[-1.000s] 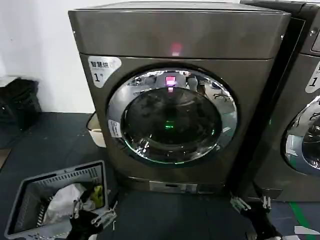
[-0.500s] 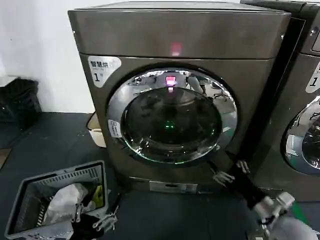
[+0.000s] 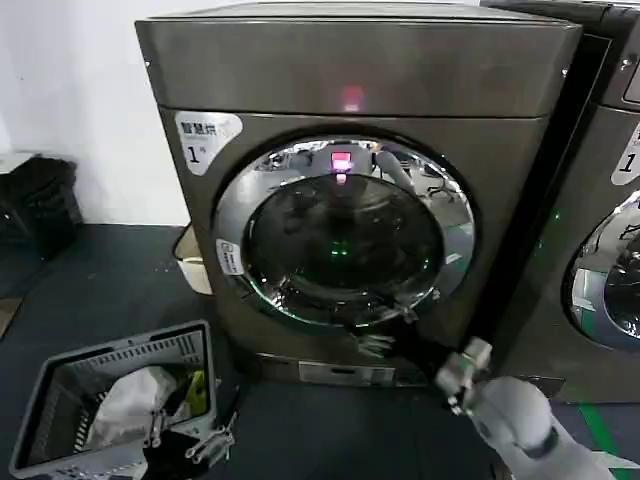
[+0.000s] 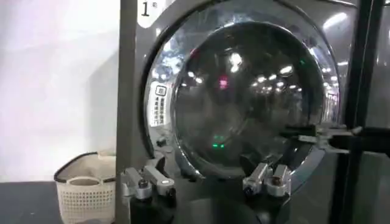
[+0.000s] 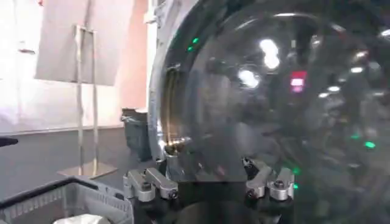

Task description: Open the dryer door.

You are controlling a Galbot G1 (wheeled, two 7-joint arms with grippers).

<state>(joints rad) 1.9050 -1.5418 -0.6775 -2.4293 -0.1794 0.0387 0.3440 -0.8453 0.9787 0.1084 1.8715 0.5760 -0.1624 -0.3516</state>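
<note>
Right gripper (image 3: 385, 330) reaching dryer door (image 3: 345, 232) lower rim, fingers spread, gripping nothing. Door sitting closed on dryer (image 3: 350, 70). Left gripper (image 3: 190, 435) released, idling beside one basket (image 3: 60, 385). Left wrist view revealing second basket (image 4: 85, 192).

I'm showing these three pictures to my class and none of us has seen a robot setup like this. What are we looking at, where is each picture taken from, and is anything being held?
One robot with two arms took all three pictures. The wide one comes from a camera on its head, looking down at a dryer, a big grey-brown machine marked "1". Its round dryer door, chrome ring around dark glass, is shut.

The other two come from cameras on the wrists, so the metal fingers at their edges are the robot's own grippers. The right gripper reaches up to the door's lower rim, fingers open, holding nothing. The left gripper waits low beside a grey laundry basket with cloth inside, also open.

On the floor by the dryer stands a small white basket. At the right is a second machine, which is not part of the job.
</note>
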